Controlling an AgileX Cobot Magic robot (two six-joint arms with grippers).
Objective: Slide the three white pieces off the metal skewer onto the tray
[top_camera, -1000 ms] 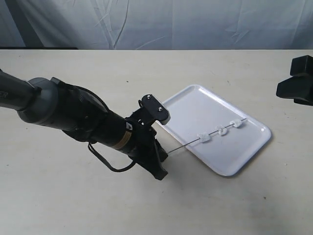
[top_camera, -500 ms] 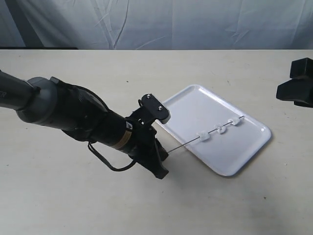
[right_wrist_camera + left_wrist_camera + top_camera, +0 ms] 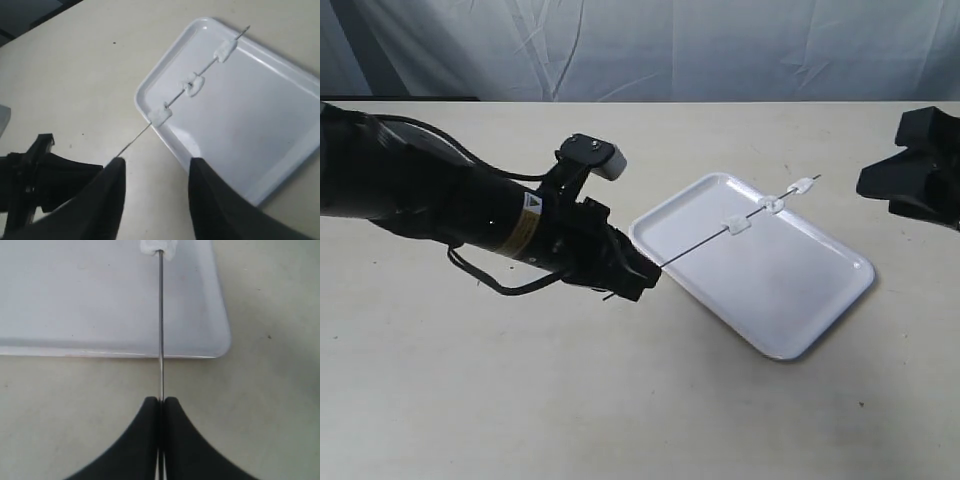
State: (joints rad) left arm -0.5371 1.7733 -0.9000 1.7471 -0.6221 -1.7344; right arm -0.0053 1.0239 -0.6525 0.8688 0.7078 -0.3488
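Observation:
My left gripper (image 3: 645, 275) is shut on the near end of the thin metal skewer (image 3: 705, 243), which it holds raised and slanting over the white tray (image 3: 790, 290). Three small white pieces (image 3: 737, 226) sit spaced along the skewer's far half, the outermost (image 3: 804, 185) beyond the tray's far edge. In the left wrist view the skewer (image 3: 160, 315) runs straight out from the closed gripper (image 3: 160, 401) across the tray (image 3: 75, 295) to one white piece (image 3: 159, 247). My right gripper (image 3: 156, 167) hangs open, away from the tray (image 3: 250, 125), looking down on the skewer (image 3: 175, 100) and pieces (image 3: 192, 85).
The tray lies on a beige table (image 3: 470, 400). A grey cloth backdrop (image 3: 670, 45) hangs behind the table. The right arm's black body (image 3: 920, 175) sits at the right edge, above the table.
My left arm has swung and lifted, raising the skewer off the tray so it slants up over the far edge. The right arm has shifted slightly inward.

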